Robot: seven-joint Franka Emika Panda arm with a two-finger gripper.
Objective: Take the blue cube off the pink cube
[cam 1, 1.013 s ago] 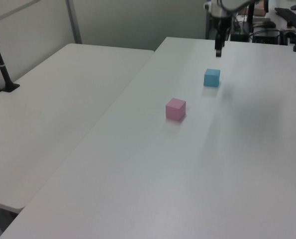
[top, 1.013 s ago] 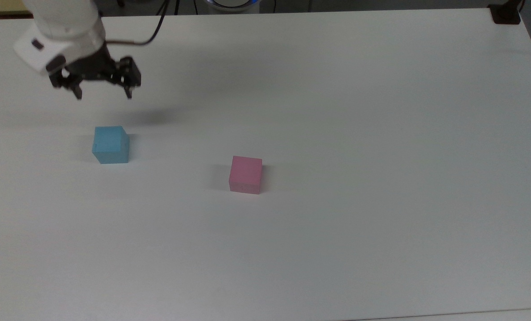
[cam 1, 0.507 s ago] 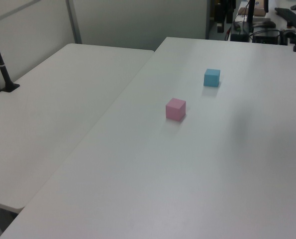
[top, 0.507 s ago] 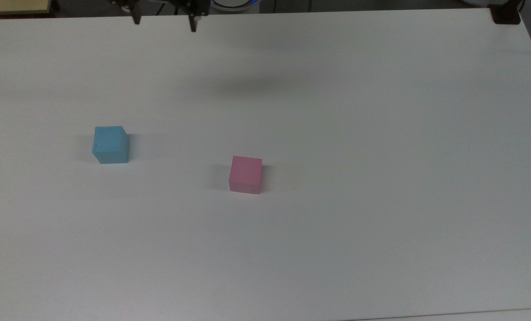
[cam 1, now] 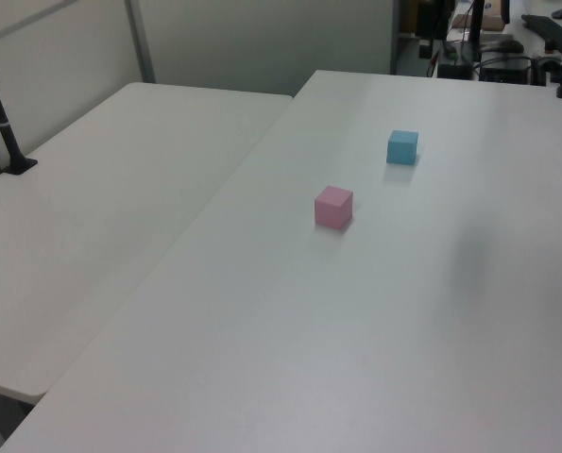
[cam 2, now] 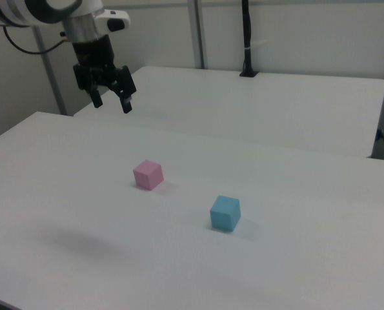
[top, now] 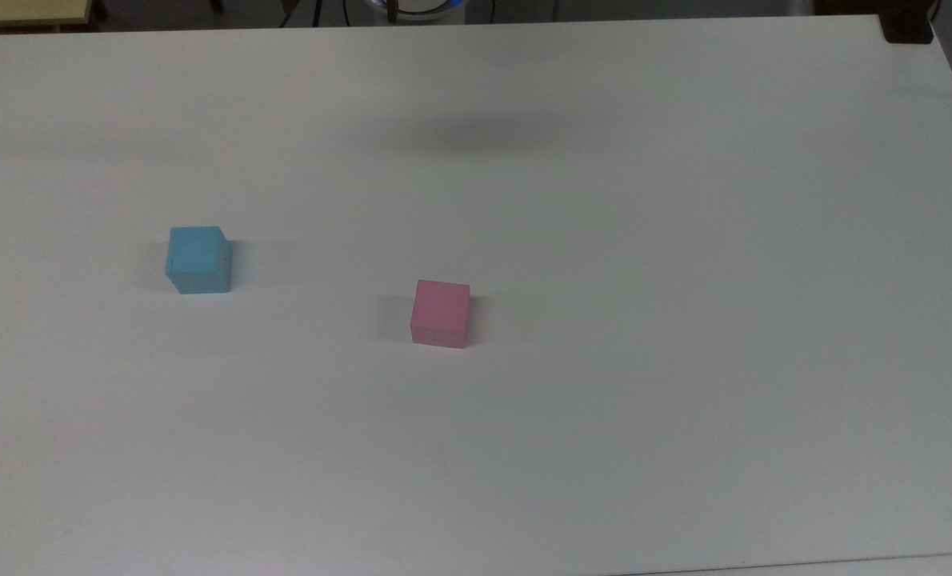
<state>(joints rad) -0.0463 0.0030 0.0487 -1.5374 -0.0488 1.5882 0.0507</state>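
You have the blue cube (top: 198, 259) sitting flat on the white table (top: 604, 240), already off the pink cube (top: 441, 313) and well apart from it, with bare tabletop between the two. In the top view the blue cube lies toward the table's left edge, about midway between the far and near edges, while the pink cube rests nearer the middle of the table, a little closer to the near edge. In the left view the blue cube (cam 1: 402, 146) stands farther back than the pink cube (cam 1: 333, 207) and to the left view's right of it. In the right view the order is reversed: the blue cube (cam 2: 225, 213) is nearer the camera and the pink cube (cam 2: 148, 174) lies beyond it, to the right view's left. Both cubes rest upright on their own faces, touching nothing but the table. Your gripper (cam 2: 110, 101) hangs high above the table's far left corner in the right view, well away from both cubes, its two black fingers spread apart and holding nothing. A soft shadow (top: 476, 136) lies on the tabletop near the far edge in the top view.
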